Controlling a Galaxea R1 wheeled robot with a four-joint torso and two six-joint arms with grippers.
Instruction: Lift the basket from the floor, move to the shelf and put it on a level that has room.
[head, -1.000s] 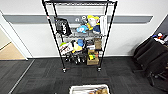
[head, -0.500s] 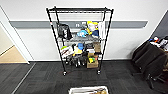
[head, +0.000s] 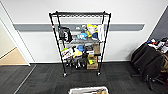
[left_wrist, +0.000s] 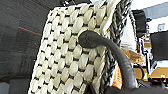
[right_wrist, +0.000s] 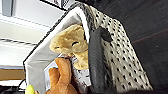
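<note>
Head view: wire rack stands dead ahead against the wall, well apart from the robot across dark carpet. Its top tier looks bare; the lower tiers are cluttered, with a cardboard box at the bottom. Basket sits at the near edge of frame, centred under the camera, long axis running left-right, so the target tier lies forward and above it. Left wrist view has the checkered weave and a dark handle right up close; right wrist view has the other handle, pale lining and a tan plush toy inside. One arm per end, so neither is nearer. Basket looks carried off the carpet, with each set of fingers clamped on a handle. Office chairs off to the right.
</note>
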